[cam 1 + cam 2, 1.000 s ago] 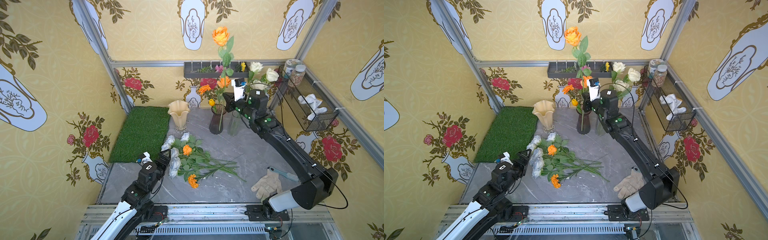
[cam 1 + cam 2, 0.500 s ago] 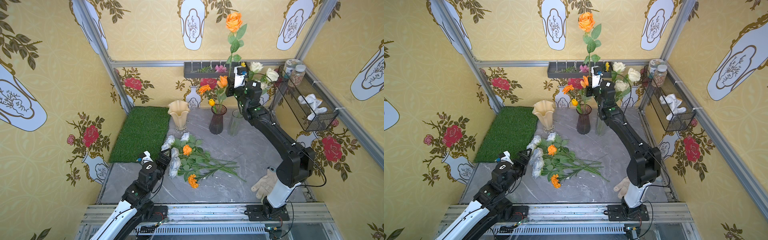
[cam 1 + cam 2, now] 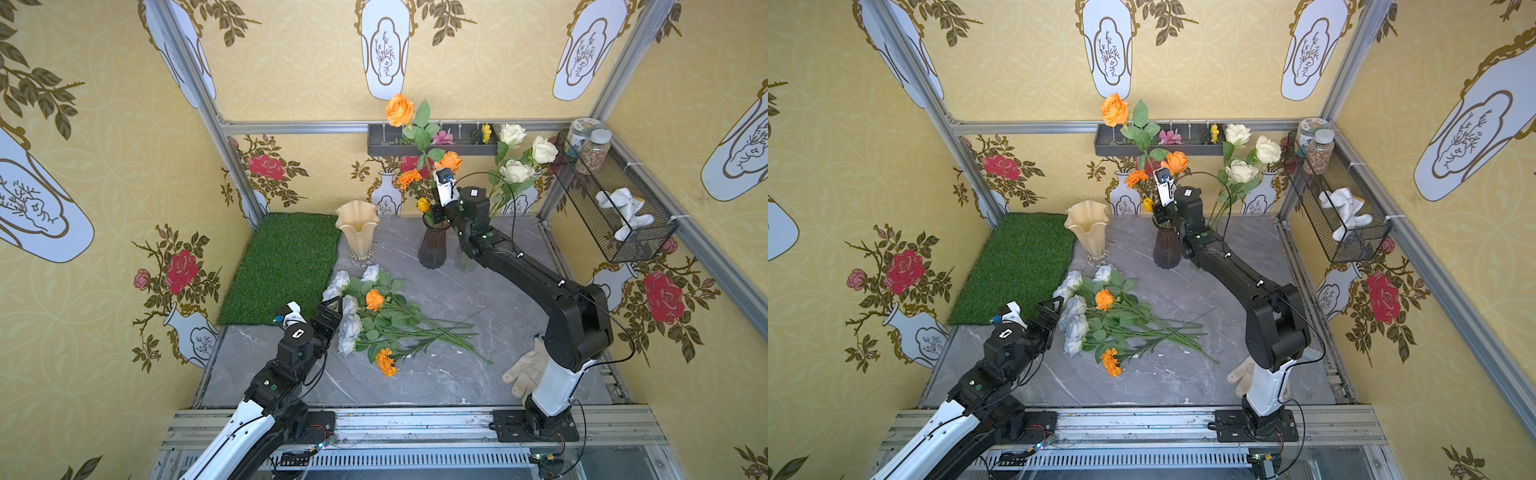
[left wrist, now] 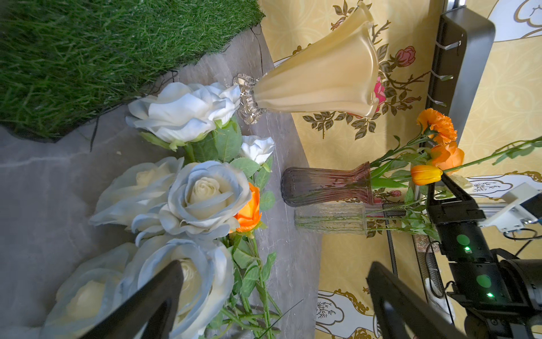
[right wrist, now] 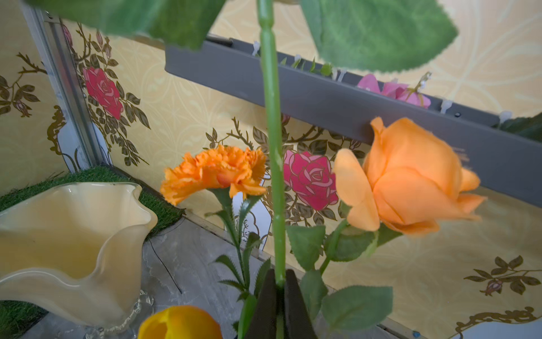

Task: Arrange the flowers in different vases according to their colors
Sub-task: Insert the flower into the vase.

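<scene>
Over purple vase (image 3: 432, 249), right gripper (image 5: 280, 281) pinches orange rose (image 3: 399, 110), maybe inserted

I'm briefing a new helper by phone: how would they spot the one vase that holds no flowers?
Find the green grass mat in the far left corner of the grey table. At its inner edge stands the cream vase, leftmost of three vases. Unlike the dark purple vase and the clear vase, it has a ruffled flared rim and is empty.

Orange rose (image 3: 399, 109), perhaps in purple vase (image 3: 432, 251)
</scene>
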### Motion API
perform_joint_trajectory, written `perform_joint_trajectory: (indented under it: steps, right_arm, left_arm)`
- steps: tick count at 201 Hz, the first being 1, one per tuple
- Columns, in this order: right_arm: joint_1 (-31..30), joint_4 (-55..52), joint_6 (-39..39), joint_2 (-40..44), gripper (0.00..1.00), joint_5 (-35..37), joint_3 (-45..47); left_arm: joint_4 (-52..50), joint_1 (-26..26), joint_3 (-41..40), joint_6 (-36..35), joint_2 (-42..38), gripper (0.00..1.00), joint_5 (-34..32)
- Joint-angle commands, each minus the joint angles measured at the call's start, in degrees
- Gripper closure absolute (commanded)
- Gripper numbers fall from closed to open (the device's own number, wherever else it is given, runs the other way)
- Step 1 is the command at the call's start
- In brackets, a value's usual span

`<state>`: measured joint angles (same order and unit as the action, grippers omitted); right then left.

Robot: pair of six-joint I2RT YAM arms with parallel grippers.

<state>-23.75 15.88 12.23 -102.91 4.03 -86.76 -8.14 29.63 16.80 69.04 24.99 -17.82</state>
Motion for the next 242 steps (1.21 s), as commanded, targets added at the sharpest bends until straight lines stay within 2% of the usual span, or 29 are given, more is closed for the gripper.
perform_joint_trajectory:
  steps: [1,14,34,40,49,81,114,159,193,219,242]
  right_arm:
    - [-0.09,2.59,-0.9,1.0,0.95,3.31,0.66]
    - [0.02,1.61,-1.86,1.42,0.87,3.95,0.63]
    - [0.02,0.54,-2.89,2.3,0.49,5.88,0.69]
    - [0.01,0.09,-3.07,2.6,0.41,6.19,0.48]
    - [0.01,-1.03,-3.3,3.03,0.36,6.25,0.07]
    - [-0.08,-8.25,-5.4,5.2,0.29,6.49,-3.05]
    - [-0.94,-15.59,-9.24,9.95,0.27,6.85,-2.65]
    - [-1.13,-32.63,-22.87,18.95,0.28,5.0,0.73]
    - [-2.22,-42.01,-33.18,24.5,0.28,-3.25,7.89]
    - [-7.79,-49.84,-38.56,23.75,0.28,-3.48,10.51]
    - [-19.08,-50.16,-42.12,23.36,0.29,3.15,15.59]
  left_arm:
    - [1.75,-0.01,-0.37,-0.7,-0.21,0.0,-0.17]
    - [1.75,-0.01,-0.41,-0.58,-0.34,0.0,-0.12]
    - [1.8,-0.01,-0.47,-0.62,-0.49,0.0,-0.19]
    - [1.74,-0.01,-0.62,-0.57,-0.57,0.0,-0.11]
    - [1.73,-0.01,-0.68,-0.62,-0.73,0.0,-0.04]
    - [1.82,-0.01,-0.93,-0.39,-1.41,0.0,-0.02]
    - [1.83,-0.01,-1.35,-0.19,-2.69,0.0,0.02]
    - [0.68,-0.18,-1.76,-0.7,-6.13,0.0,0.42]
    - [1.1,-0.53,-2.52,-1.1,-7.66,0.0,1.94]
    - [1.93,-0.86,-1.84,-2.62,-6.02,0.0,3.56]
    - [2.04,-1.22,0.25,-4.81,-1.9,0.0,6.63]
